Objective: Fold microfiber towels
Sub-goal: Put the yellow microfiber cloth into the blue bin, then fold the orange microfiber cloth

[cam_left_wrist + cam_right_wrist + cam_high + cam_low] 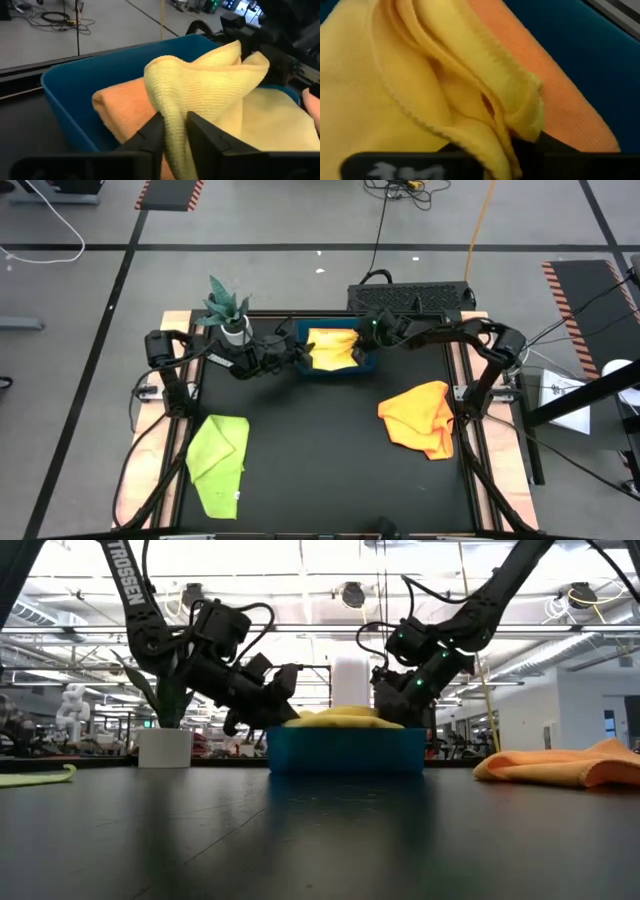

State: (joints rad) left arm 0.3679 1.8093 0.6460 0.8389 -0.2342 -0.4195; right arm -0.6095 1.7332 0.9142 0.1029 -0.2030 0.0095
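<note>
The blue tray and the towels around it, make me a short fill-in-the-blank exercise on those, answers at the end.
1. The yellow towel lies in the blue tray on top of a folded ____ towel.
2. The left hand has a fold of the ____ towel between its fingers.
3. On the black table, the towel on the left arm's side is ____.
4. A potted ____ stands beside the tray.

Missing words: orange; yellow; lime green; plant

The yellow towel (420, 85) hides the right jaws; an orange towel (127, 112) lies half-buried beneath.
</note>
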